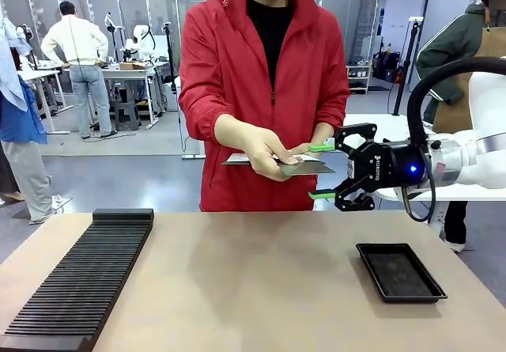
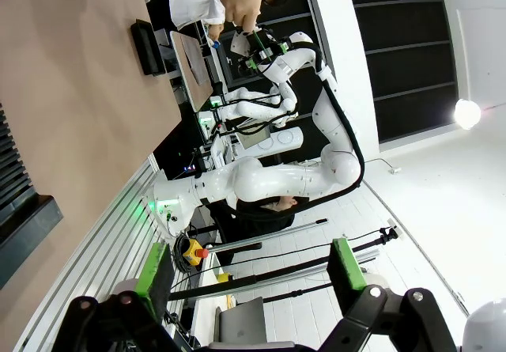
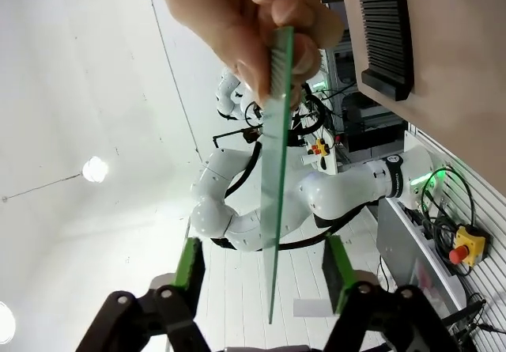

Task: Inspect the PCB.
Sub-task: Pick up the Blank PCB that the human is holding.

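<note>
PCB (image 3: 277,178) looked thin, stiff, light; I'd pinch its free edge. Right gripper (image 3: 265,265) straddled it, jaws seemingly not touching; left gripper (image 2: 249,263) gaped empty.

PCB (image 1: 304,166) sat over table's (image 1: 253,281) far edge; person's hand (image 1: 265,153) at PCB's left end, right gripper (image 1: 320,172) straddled its right end, apart; tray (image 1: 411,297) lay below-right of PCB, slotted rack (image 1: 79,281) below-left

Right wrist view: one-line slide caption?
Person's hand holds the PCB edge-on between the right gripper's open green pads, neither pad touching it.
</note>
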`<action>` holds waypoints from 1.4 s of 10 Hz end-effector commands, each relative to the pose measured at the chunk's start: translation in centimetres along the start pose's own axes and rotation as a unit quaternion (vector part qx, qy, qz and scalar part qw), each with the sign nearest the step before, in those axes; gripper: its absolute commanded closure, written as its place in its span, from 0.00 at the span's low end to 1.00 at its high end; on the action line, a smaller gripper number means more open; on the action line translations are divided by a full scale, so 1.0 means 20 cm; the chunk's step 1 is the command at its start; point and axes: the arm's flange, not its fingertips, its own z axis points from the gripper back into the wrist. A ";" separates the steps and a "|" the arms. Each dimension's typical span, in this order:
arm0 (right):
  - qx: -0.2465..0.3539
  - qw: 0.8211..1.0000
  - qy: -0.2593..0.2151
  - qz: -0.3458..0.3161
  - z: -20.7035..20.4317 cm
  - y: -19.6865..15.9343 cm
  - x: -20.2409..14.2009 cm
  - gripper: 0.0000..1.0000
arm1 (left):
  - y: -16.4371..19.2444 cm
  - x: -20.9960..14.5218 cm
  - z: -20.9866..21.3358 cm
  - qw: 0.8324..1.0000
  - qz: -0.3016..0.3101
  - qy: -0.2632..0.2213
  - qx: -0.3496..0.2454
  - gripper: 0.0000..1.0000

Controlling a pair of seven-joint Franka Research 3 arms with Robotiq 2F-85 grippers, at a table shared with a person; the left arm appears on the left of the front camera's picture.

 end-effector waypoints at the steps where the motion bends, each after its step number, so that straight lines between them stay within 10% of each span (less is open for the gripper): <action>1: 0.012 1.000 -0.008 0.003 -0.03 0.01 0.04 0.54 | -0.01 -0.01 0.00 1.000 -0.001 0.003 0.003 0.00; 3: 0.013 1.000 -0.009 0.003 -0.03 0.01 0.04 0.74 | -0.01 -0.01 0.00 1.000 -0.001 0.003 0.003 0.00; 4: 0.012 1.000 -0.011 -0.001 -0.04 0.01 0.05 0.59 | -0.01 -0.01 0.00 1.000 -0.001 0.003 0.003 0.00; 5: 0.012 1.000 -0.010 -0.001 -0.04 0.01 0.05 0.93 | -0.01 -0.01 0.00 1.000 -0.001 0.003 0.003 0.00; 6: 0.014 1.000 -0.011 -0.001 -0.05 0.01 0.05 0.78 | -0.01 -0.01 0.00 1.000 -0.001 0.003 0.003 0.00; 7: 0.016 1.000 -0.011 -0.001 -0.04 0.01 0.05 1.00 | -0.01 -0.01 0.00 1.000 -0.001 0.003 0.003 0.00; 14: 0.019 1.000 -0.013 0.006 -0.01 0.00 0.05 1.00 | -0.01 -0.01 0.00 1.000 -0.001 0.003 0.003 0.00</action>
